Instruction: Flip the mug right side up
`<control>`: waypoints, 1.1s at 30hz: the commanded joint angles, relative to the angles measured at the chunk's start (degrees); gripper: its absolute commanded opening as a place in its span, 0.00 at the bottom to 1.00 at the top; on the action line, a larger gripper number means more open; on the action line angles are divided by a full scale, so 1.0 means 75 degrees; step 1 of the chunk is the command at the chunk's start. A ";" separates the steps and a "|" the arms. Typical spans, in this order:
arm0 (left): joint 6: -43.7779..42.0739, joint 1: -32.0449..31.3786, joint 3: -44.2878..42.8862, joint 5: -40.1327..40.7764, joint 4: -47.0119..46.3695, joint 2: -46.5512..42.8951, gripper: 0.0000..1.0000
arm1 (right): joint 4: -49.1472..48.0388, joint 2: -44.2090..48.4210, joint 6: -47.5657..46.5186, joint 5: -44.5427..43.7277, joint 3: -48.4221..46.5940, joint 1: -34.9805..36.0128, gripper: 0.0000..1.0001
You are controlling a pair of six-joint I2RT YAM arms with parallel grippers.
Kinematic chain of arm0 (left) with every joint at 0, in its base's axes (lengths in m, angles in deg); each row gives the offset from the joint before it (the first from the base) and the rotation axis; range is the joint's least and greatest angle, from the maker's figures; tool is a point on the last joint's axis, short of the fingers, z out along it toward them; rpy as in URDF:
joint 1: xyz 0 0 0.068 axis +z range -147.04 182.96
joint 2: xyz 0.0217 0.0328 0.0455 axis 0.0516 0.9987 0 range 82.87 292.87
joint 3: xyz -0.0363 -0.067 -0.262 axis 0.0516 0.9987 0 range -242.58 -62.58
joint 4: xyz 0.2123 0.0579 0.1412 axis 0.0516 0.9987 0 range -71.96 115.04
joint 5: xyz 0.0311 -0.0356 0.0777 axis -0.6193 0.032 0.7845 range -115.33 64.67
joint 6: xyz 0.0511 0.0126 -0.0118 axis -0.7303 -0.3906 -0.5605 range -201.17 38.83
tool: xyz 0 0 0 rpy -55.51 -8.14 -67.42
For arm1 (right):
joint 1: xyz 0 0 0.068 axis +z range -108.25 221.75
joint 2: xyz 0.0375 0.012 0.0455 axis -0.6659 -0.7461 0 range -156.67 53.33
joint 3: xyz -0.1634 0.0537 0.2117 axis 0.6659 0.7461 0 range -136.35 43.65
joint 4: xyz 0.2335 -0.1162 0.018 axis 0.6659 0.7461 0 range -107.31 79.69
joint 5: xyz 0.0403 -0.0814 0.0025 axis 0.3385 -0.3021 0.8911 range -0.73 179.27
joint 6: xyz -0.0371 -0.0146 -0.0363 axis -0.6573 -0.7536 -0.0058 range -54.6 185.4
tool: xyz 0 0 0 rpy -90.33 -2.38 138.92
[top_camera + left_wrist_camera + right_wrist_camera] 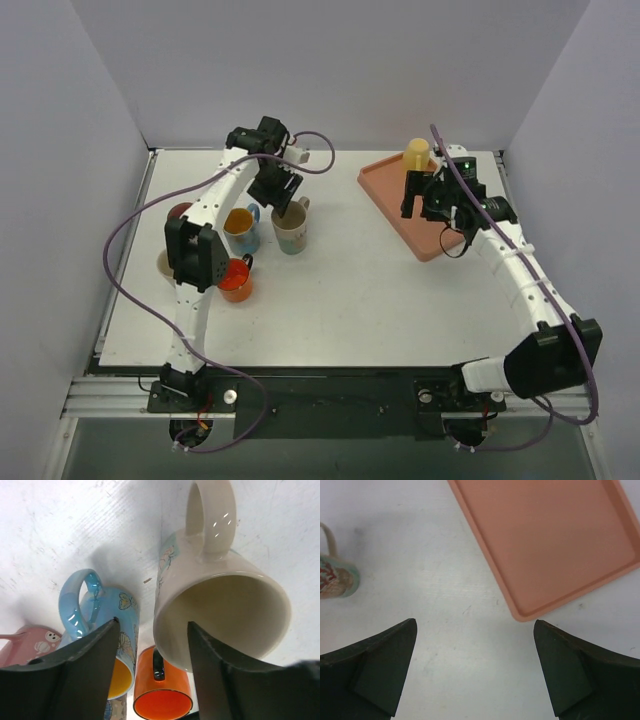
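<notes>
The cream mug [291, 228] with a flower pattern stands mouth up on the white table, handle pointing to the far side. In the left wrist view its open mouth [220, 605] faces the camera. My left gripper [283, 200] hangs just above it, jaws apart. The near rim lies between the fingers [153, 622], with a visible gap on each side and nothing clamped. My right gripper [417, 208] is open over bare table by the tray's near corner, and in its wrist view [474, 621] nothing is between its fingers. The cream mug [335, 577] shows at that view's left edge.
A blue butterfly mug [241, 229] [107, 615], an orange mug [236, 280] [162, 692] and a pink mug [180, 212] [30, 642] crowd left of the cream mug. A salmon tray [400, 200] [555, 540] lies at the right, with a yellow cup [416, 153] at its far end.
</notes>
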 commanded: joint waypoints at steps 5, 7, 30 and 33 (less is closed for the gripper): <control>-0.0626 0.0030 -0.0254 -0.0198 0.0118 -0.0997 0.70 | -0.1064 -0.2838 -0.2083 -0.0575 -0.1878 -0.0528 0.93; -0.0744 0.0030 0.0237 -0.0198 -0.0198 -0.1501 0.70 | -0.1053 -0.3635 -0.2177 -0.0844 -0.2487 -0.0634 0.89; -0.0921 0.0018 0.3792 0.0130 -0.3445 -0.4702 0.70 | -0.1579 -0.8209 -0.2518 -0.1723 -0.6569 -0.0751 0.56; -0.0909 0.0006 0.3768 0.0118 -0.3445 -0.4725 0.70 | -0.1568 -0.8468 -0.2412 -0.1958 -0.6838 -0.0809 0.57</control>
